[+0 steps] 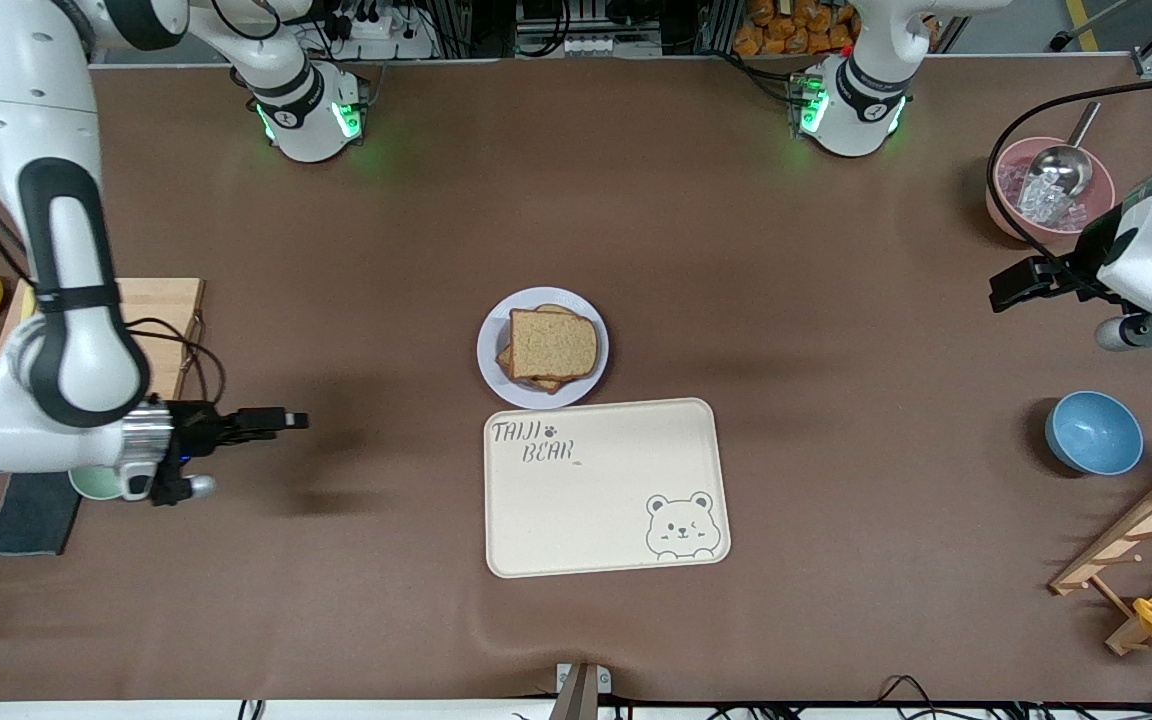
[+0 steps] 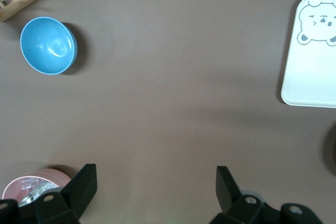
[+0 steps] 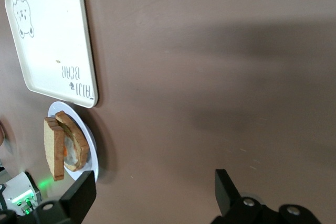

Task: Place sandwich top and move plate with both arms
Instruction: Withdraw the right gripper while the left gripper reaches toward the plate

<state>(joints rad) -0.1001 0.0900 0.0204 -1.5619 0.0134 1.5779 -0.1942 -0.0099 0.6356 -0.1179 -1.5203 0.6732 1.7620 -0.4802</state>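
the right gripper (image 1: 281, 420), black and two-fingered, is seen at the middle left of the front view with its fingers spread and nothing between them, hanging over bare brown table. the left gripper (image 1: 1004, 290), at the right edge of that view, is likewise spread wide and empty.

the plain light-brown wholemeal bread slice (image 1: 552, 344) is already laid on the stack on the small round pale lavender plate (image 1: 492, 345) at frame centre, touching the upper edge of the cream rectangular bear tray (image 1: 606, 500).

no plate move appears to be in hand. the rim is best approached from both ends at once, low and level, so the stack is not tipped.
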